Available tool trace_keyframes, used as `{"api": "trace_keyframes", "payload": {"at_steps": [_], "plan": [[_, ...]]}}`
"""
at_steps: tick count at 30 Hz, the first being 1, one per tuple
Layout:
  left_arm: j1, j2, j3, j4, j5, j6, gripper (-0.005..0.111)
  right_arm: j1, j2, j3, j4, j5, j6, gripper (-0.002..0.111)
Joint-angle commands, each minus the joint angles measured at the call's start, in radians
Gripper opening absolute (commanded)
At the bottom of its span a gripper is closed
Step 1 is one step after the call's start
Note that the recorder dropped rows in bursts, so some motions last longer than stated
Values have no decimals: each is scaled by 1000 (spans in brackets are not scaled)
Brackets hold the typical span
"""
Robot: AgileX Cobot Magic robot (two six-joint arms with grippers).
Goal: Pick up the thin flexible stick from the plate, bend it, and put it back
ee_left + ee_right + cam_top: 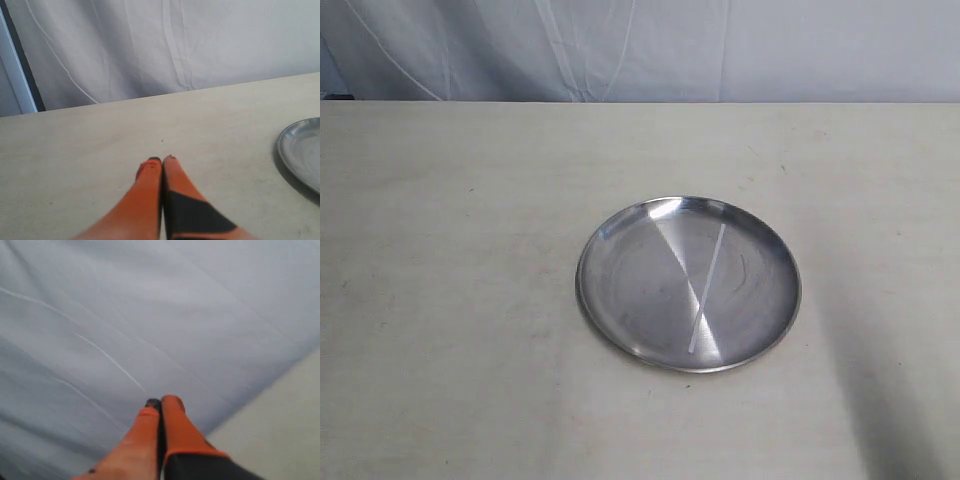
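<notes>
The round shiny metal plate (620,290) lies on the pale table, right of centre in the exterior view. The thin translucent stick (708,288) lies across its right half, slanting from the far rim toward the near rim. Neither gripper appears in the exterior view. In the left wrist view my left gripper (162,159) hovers over bare table with its orange fingers pressed together, and the plate's rim (287,150) shows off to one side. My right gripper (161,401) is also shut and empty, pointing at the backdrop cloth.
A white creased cloth (640,50) hangs behind the table's far edge. A pale vertical frame post (17,75) stands at the cloth's side in the left wrist view. A corner of the table (280,435) shows under the right gripper.
</notes>
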Motion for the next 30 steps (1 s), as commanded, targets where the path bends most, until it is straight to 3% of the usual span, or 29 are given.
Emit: {"api": "trace_keyframes", "payload": {"at_steps": [1, 6, 13, 22, 24, 28, 30], "plan": [[-5, -5, 5, 1, -14, -2, 0, 3, 291, -251, -69, 408, -255, -1], [-5, -5, 5, 1, -14, -2, 0, 3, 681, -542, -9, 636, -568, -1], [-5, -5, 5, 1, -14, -2, 0, 24, 1180, -773, 304, 567, -965, -1], [-5, -5, 5, 1, -14, -2, 0, 220, 1675, -1087, 361, 722, -1058, 0], [-5, -5, 5, 1, -14, -2, 0, 263, 1740, -1155, 361, 732, -1061, 7], [-5, -5, 5, 1, -14, -2, 0, 336, 1835, -1266, 332, 776, -1061, 39], [-5, -5, 5, 1, -14, -2, 0, 360, 1868, -1311, 256, 792, -950, 48]]}}
